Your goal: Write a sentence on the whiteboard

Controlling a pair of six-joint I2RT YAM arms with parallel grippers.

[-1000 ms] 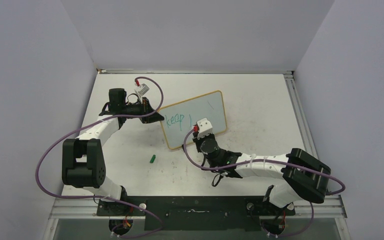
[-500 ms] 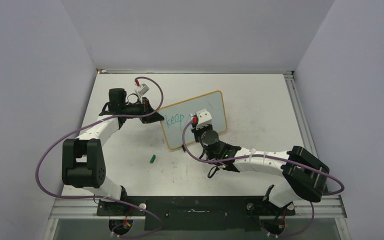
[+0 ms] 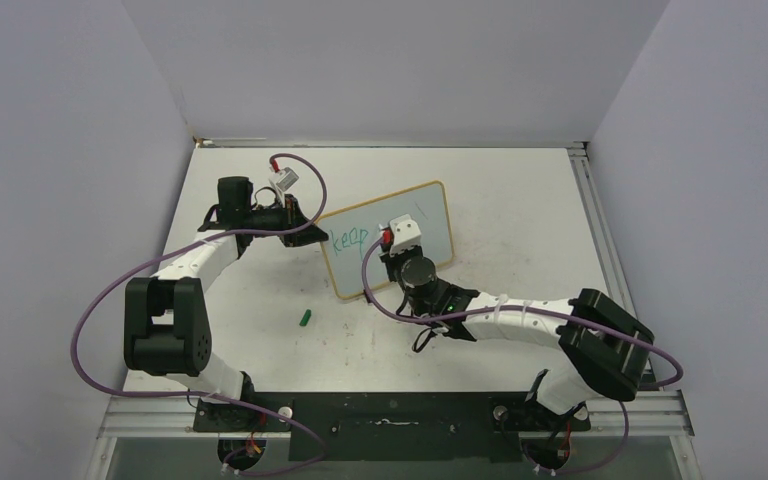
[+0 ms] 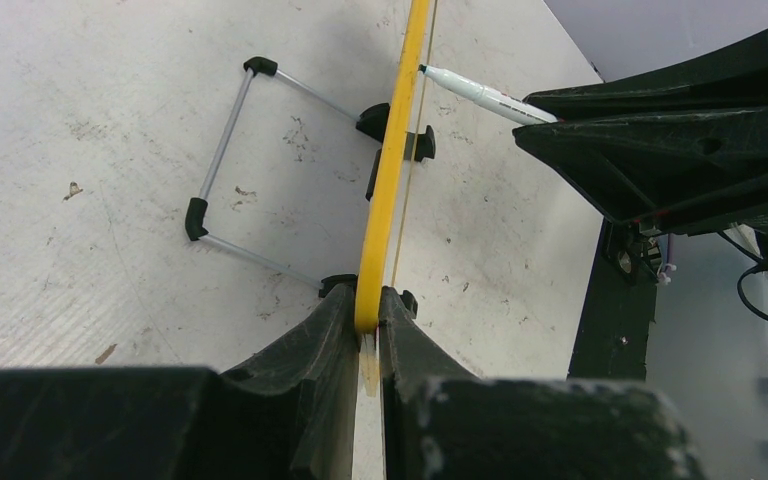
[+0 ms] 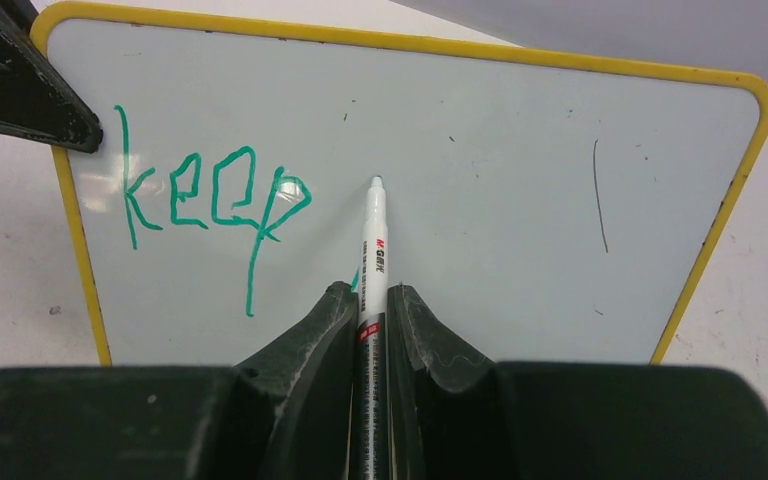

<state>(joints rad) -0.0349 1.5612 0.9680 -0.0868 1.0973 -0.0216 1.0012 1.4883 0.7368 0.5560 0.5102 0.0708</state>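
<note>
One word of the sentence [image 5: 210,200], "keep", shows on the whiteboard [image 5: 480,200] standing on the bench [image 3: 520,200]. My left hand [image 4: 368,310] pinches its 9 o'clock edge; my right hand [image 5: 372,300] clamps a marker [image 5: 373,240], tip at 3 o'clock of "keep". A teal stroke behind one finger is mostly hidden.

Pale lavender walls [image 3: 360,60] enclose a scuffed white tabletop [image 3: 520,190] (evenly lit).

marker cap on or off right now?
Off: the marker in the right claw shows a bare tip pointed at the whiteboard.
</note>
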